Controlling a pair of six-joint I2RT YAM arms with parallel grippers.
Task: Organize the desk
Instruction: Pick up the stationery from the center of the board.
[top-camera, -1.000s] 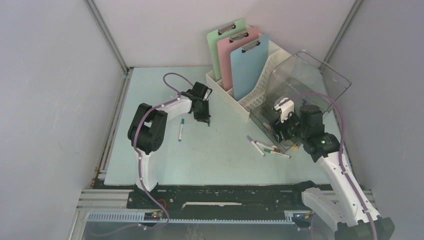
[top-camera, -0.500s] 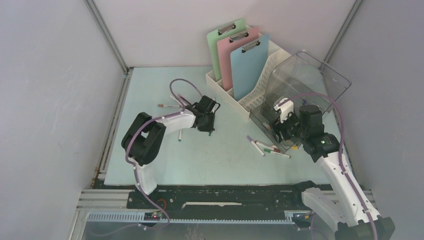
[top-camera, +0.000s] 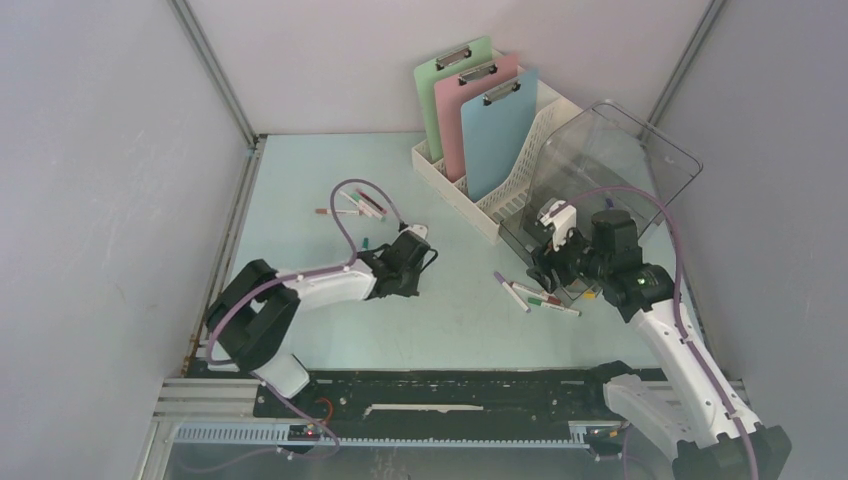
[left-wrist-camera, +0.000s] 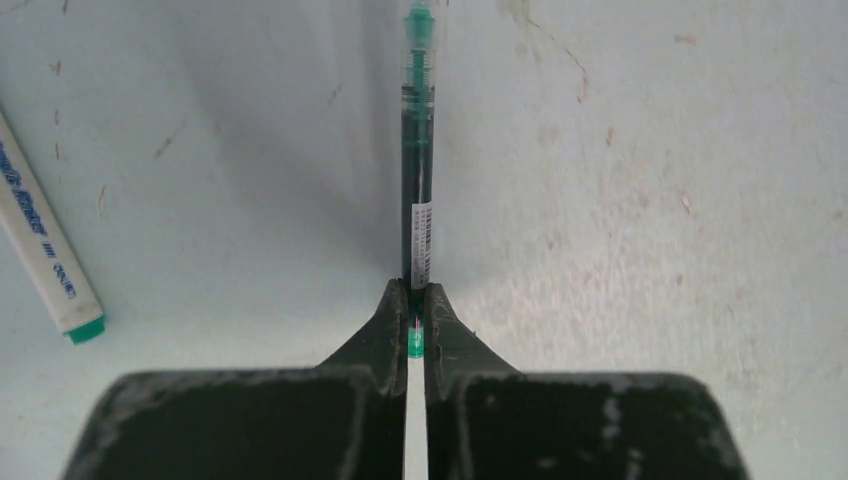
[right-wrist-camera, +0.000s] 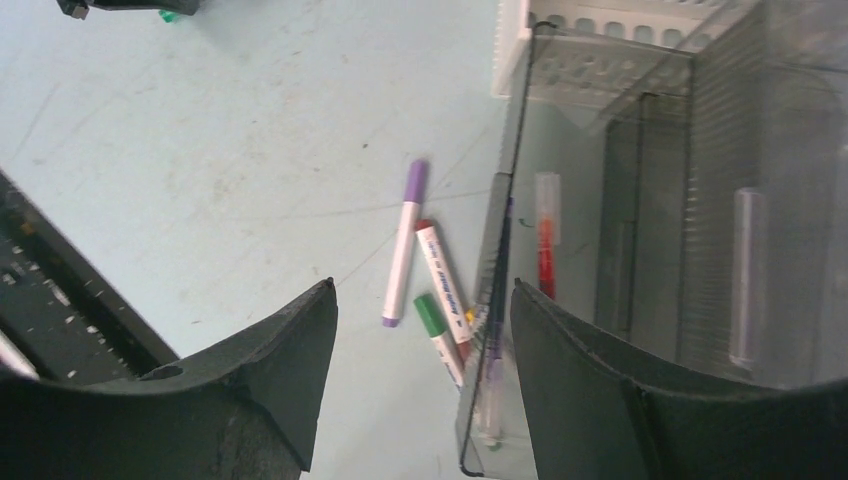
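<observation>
Desk (top-camera: 300, 170) pale mint-blue; pen (left-wrist-camera: 417, 150) dark green, seemingly; marker (right-wrist-camera: 402, 250) purple-capped.

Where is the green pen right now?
Left wrist view, centre: the green pen is pinched at its near end by the left gripper, pointing straight away. A white marker with a green cap lies on the desk to its left.

Left arm swinging down through the overhead view

We are drawing the left gripper (left-wrist-camera: 415, 302) from the upper middle toward the centre, with a green pen (left-wrist-camera: 418, 170) clamped between its fingers. The arm's elbow is dropping to the lower left, uncovering a cluster of pens (top-camera: 352, 205) at upper left. We are also nudging the right gripper (right-wrist-camera: 422, 292) slightly leftward.
</observation>
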